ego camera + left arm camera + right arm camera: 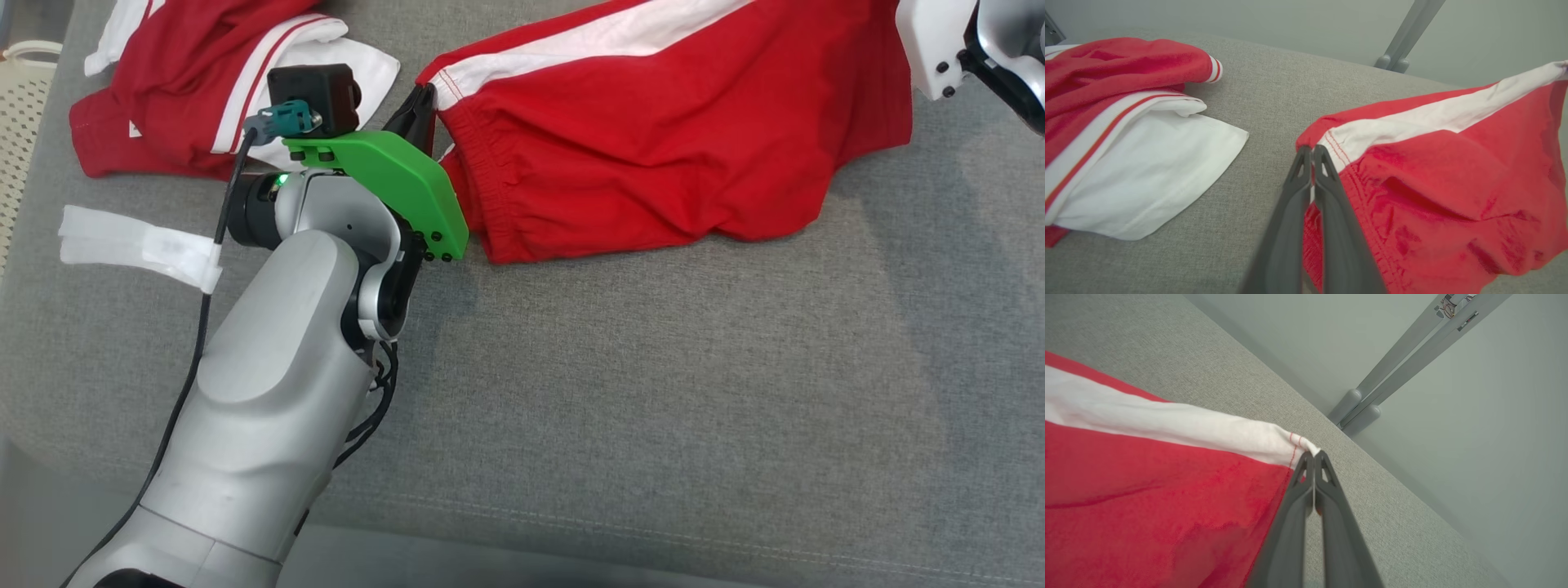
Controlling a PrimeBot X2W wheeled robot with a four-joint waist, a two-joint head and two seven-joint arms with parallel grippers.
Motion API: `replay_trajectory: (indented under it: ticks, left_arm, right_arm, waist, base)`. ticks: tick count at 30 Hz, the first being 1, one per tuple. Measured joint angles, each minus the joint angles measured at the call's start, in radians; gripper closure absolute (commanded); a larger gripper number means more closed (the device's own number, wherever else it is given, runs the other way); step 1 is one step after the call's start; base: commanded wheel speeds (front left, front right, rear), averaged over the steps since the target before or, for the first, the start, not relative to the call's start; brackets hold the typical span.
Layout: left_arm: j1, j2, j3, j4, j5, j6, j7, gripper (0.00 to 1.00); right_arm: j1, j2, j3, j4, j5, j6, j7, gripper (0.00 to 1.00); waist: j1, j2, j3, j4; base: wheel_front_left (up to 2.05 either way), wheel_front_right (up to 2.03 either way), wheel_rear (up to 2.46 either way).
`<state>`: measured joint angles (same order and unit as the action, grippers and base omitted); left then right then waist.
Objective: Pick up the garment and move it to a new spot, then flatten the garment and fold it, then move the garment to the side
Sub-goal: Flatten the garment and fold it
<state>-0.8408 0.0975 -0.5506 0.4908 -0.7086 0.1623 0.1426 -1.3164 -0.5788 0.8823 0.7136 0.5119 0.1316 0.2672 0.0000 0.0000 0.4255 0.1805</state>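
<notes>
firmly left fingers [1292, 212], right fingers [1294, 514] pinch shorts [653, 139] corners

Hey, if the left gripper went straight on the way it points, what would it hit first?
The left gripper is shut on a corner of the red shorts, so that cloth comes first; past it, probably the gray cushion, though depth is unclear.
</notes>
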Motion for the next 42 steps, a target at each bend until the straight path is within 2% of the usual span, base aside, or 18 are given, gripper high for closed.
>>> replay_trajectory:
  ticks: [9, 10, 11, 12, 14, 23, 28, 32, 34, 37, 38, 42]
  left_arm:
    - [-0.062, -0.022, -0.009, 0.101, -0.001, -0.023, -0.044, 1.00]
    - [-0.066, -0.024, -0.013, 0.109, -0.001, -0.030, -0.049, 0.77]
    - [-0.070, -0.026, -0.016, 0.118, -0.001, -0.031, -0.058, 0.51]
    - [-0.075, -0.028, -0.021, 0.128, 0.000, -0.035, -0.065, 0.00]
    - [-0.082, -0.030, -0.027, 0.145, 0.000, -0.040, -0.075, 0.00]
    - [-0.103, -0.032, -0.030, 0.179, 0.000, -0.064, -0.143, 0.00]
    - [-0.081, 0.003, -0.019, 0.119, 0.024, -0.106, -0.298, 0.00]
    - [0.014, 0.030, 0.003, 0.034, 0.037, -0.128, -0.390, 0.00]
    - [0.059, 0.039, 0.035, -0.023, 0.044, -0.127, -0.400, 0.00]
    - [0.177, 0.034, 0.118, -0.129, 0.067, -0.096, -0.403, 0.00]
    - [0.215, 0.024, 0.163, -0.176, 0.079, -0.082, -0.403, 0.00]
    - [0.377, -0.017, 0.280, -0.305, 0.120, -0.073, -0.407, 0.00]
  right_arm:
    - [-0.042, 0.048, 0.061, 0.087, 0.006, 0.000, -0.043, 1.00]
    - [-0.044, 0.048, 0.067, 0.093, 0.015, 0.000, -0.049, 1.00]
    - [-0.045, 0.048, 0.077, 0.098, 0.021, 0.000, -0.054, 0.88]
    - [-0.047, 0.047, 0.089, 0.100, 0.025, 0.000, -0.058, 0.58]
    - [-0.057, 0.047, 0.100, 0.112, 0.040, 0.000, -0.064, 0.00]
    - [-0.106, 0.053, 0.107, 0.160, 0.058, 0.000, -0.123, 0.00]
    - [-0.095, 0.065, 0.073, 0.199, 0.079, 0.000, -0.176, 0.00]
    - [-0.035, 0.068, 0.041, 0.223, 0.098, 0.000, -0.232, 0.00]
    - [-0.006, 0.072, 0.012, 0.240, 0.118, 0.000, -0.253, 0.00]
    - [0.062, 0.086, -0.028, 0.271, 0.161, 0.000, -0.269, 0.00]
    - [0.083, 0.092, -0.036, 0.278, 0.165, 0.000, -0.277, 0.00]
    - [0.152, 0.110, -0.110, 0.317, 0.227, 0.000, -0.337, 0.00]
  waist:
    - [0.0001, 0.0000, 0.041, 0.011]
    - [0.0002, 0.0000, 0.044, 0.013]
    - [0.0001, 0.0000, 0.046, 0.016]
    - [0.0002, 0.0000, 0.048, 0.019]
    - [0.0001, 0.0000, 0.051, 0.023]
    - [0.0001, 0.0000, 0.047, 0.026]
    - [0.0001, 0.0000, 0.020, 0.023]
    - [0.0001, 0.0000, -0.012, 0.018]
    - [0.0000, 0.0000, -0.030, 0.015]
    - [0.0000, 0.0000, -0.056, 0.012]
    - [0.0000, 0.0000, -0.065, 0.011]
    - [0.0000, 0.0000, -0.096, 0.007]
  base:
    - [0.00, 0.00, 0.00]
    - [0.00, 0.00, 0.00]
    - [0.00, 0.00, 0.00]
    - [0.00, 0.00, 0.00]
    - [0.00, 0.00, 0.00]
    - [0.00, 0.00, 0.00]
    - [0.00, 0.00, 0.00]
    - [0.00, 0.00, 0.00]
    - [0.00, 0.00, 0.00]
    - [0.00, 0.00, 0.00]
    - [0.00, 0.00, 0.00]
    - [0.00, 0.00, 0.00]
